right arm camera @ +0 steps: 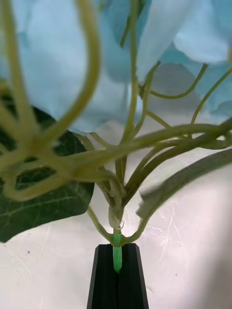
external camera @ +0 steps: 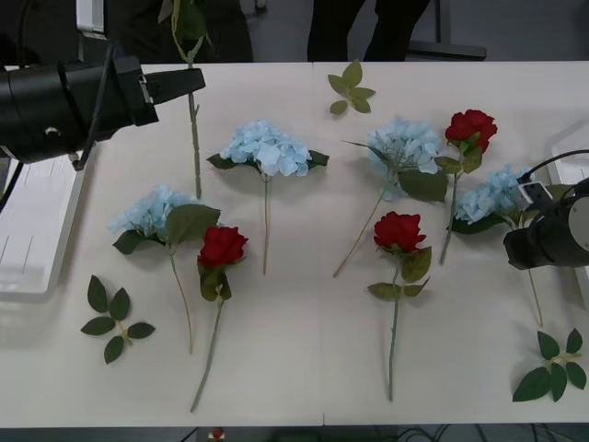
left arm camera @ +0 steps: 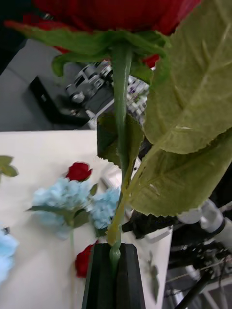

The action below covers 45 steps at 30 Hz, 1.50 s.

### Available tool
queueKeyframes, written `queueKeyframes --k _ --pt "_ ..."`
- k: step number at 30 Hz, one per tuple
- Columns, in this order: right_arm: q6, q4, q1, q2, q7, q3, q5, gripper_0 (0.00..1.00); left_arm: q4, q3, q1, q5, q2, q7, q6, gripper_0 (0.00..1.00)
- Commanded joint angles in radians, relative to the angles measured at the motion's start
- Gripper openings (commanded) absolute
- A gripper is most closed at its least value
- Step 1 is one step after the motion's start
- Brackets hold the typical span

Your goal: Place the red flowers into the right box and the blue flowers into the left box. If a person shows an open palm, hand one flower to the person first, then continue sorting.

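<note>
The right gripper has its two black fingers pressed together on the thin green stem of a blue flower, pinching it just below the point where the stem forks into many pale green branchlets. Those branchlets fan out toward the pale blue petals, which are blurred from closeness. A big dark green leaf spreads out at one side of the stem, and the white table lies behind it all.
</note>
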Motion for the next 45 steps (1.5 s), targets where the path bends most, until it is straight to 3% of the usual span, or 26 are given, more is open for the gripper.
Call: queueKeyframes --k 1,13,19,28,29,31,34,41,43,45 --pt "0.020 -0.024 -0.027 -0.001 -0.030 -0.028 -0.015 0.00 -0.171 -0.123 0.064 0.059 0.048 0.022 -0.179 0.00" --pt "0.139 -0.111 -0.025 -0.031 -0.036 -0.096 -0.087 0.00 -0.354 -0.476 0.120 0.094 0.032 0.023 -0.650 0.00" --pt "0.133 -0.110 -0.019 -0.031 -0.039 -0.094 -0.081 0.00 -0.354 -0.542 0.107 0.079 0.006 0.015 -0.730 0.00" --pt "0.125 -0.073 -0.016 -0.031 -0.034 -0.073 -0.056 0.00 -0.351 -0.557 0.100 0.056 -0.006 0.025 -0.741 0.00" --pt "0.119 -0.071 -0.016 -0.031 -0.039 -0.068 -0.051 0.08 -0.351 -0.557 0.100 0.053 -0.008 0.028 -0.741 0.00" --pt "0.112 -0.067 -0.014 -0.031 -0.041 -0.062 -0.045 0.34 -0.351 -0.557 0.100 0.054 -0.008 0.029 -0.741 0.00" --pt "0.106 -0.061 -0.014 -0.031 -0.034 -0.056 -0.039 0.49 -0.351 -0.557 0.098 0.054 -0.009 0.032 -0.741 0.00" --pt "0.102 -0.058 -0.014 -0.031 -0.022 -0.056 -0.045 0.91 -0.351 -0.557 0.095 0.053 -0.015 0.037 -0.745 0.00" --pt "0.102 -0.059 -0.014 -0.036 -0.018 -0.058 -0.056 0.99 -0.349 -0.557 0.095 0.053 -0.014 0.037 -0.745 0.00" --pt "0.102 -0.059 -0.014 -0.045 -0.013 -0.059 -0.082 1.00 -0.348 -0.557 0.095 0.053 -0.015 0.035 -0.745 0.00"
